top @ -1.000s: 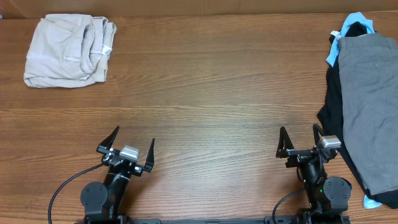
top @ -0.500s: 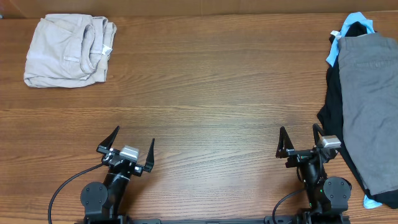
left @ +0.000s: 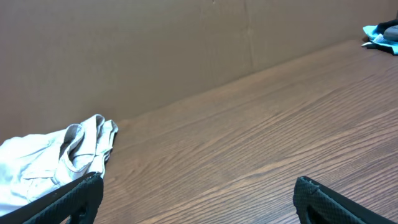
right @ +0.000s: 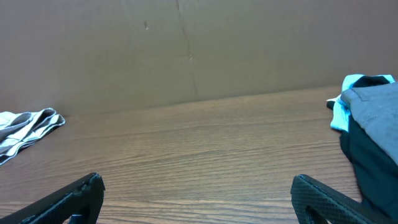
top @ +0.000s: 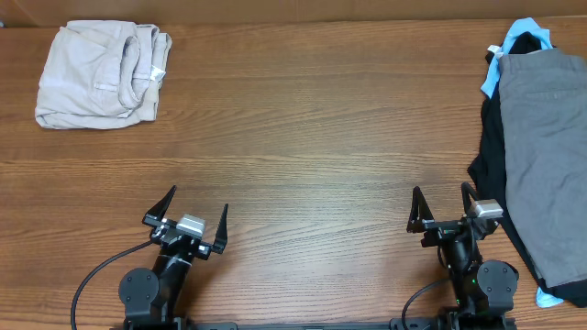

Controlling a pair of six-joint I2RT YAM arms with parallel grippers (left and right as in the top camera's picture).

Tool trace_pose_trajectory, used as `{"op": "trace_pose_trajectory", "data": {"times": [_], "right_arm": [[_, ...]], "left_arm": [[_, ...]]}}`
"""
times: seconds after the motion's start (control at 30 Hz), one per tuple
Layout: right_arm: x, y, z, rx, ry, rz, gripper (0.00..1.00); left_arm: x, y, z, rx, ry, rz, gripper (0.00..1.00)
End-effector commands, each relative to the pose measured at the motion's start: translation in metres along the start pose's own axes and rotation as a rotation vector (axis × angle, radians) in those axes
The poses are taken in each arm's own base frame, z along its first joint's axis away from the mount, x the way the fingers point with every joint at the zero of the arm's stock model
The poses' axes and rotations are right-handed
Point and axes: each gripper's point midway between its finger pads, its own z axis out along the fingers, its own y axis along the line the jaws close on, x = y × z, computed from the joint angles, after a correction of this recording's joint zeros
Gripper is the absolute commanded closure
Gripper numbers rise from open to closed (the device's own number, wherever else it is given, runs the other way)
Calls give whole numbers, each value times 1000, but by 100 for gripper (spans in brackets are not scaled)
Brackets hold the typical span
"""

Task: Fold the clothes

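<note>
At far-left corner, folded beige shorts

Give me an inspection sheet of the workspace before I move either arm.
Surface: wooden table, bare across the middle.
Job's things: khaki shorts in a compact folded bundle at the far left corner, white label showing.
Clutter: grey shorts lying on a black garment, with a light blue garment under them, piled along the right edge.
Grippers: left hand open and empty, near the front edge; right hand open and empty, close beside the right pile.
Cables: black cable looping by the left arm's base, clear of the clothes.
Surroundings: plain brown wall behind the table; nothing else seen.
</note>
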Motion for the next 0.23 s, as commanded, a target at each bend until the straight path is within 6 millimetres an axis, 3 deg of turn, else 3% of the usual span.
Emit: {"op": "trace_pose_trajectory", "data": {"times": [0.0, 0.2], "right_arm": [[-1, 1, 0, -1, -11, -2, 0], [-1, 1, 0, -2, -11, -2, 0]], "left_arm": [[-1, -1, 0, -1, -6, -4, 0], [-1, -1, 0, -1, -6, -4, 0]]}}
